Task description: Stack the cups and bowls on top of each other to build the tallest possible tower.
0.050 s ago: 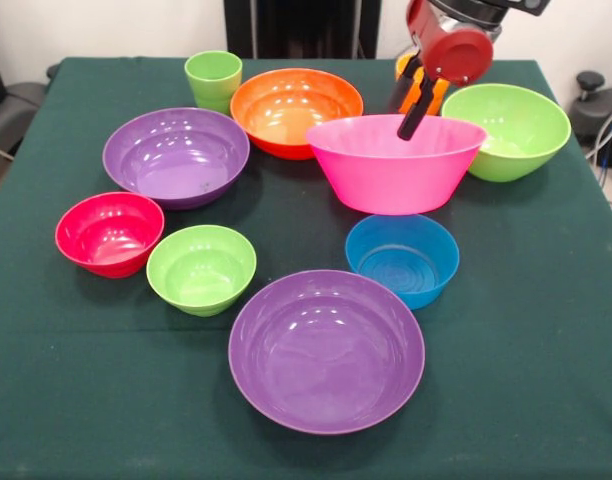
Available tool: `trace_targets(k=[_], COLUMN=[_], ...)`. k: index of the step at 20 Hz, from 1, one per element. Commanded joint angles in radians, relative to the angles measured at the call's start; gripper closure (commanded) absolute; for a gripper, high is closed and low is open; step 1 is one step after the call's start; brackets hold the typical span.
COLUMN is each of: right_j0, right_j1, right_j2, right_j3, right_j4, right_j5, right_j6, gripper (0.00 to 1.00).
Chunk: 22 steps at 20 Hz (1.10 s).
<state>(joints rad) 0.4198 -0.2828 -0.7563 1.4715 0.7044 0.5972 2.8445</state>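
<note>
Using the pink bowl [396,163] as landmark: the gripper [418,118] is hanging over its far rim, blocking approach from behind. The orange bowl [296,110] is crowding its left side and the big green bowl [507,130] its right. The blue bowl [402,259] is sitting just in front. Bare green cloth [541,330] is lying open front-right.

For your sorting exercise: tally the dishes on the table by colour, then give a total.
Purple: 2
Green: 3
Orange: 2
Pink: 1
Red: 1
Blue: 1
Total: 10
</note>
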Motion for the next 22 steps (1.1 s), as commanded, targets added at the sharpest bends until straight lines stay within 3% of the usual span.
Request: trace_targets(k=[1, 9, 15, 22], right_j0=[-0.014, -0.036, -0.041, -0.056], right_j1=[0.025, 0.022, 0.07, 0.117], right_j2=[0.06, 0.044, 0.034, 0.063], right_j3=[-0.066, -0.104, -0.161, -0.16], right_j4=[-0.014, -0.021, -0.015, -0.003], right_j5=[0.152, 0.195, 0.204, 0.095], right_j6=[0.231, 0.223, 0.251, 0.231], gripper=[0.0, 0.0, 0.0, 0.0])
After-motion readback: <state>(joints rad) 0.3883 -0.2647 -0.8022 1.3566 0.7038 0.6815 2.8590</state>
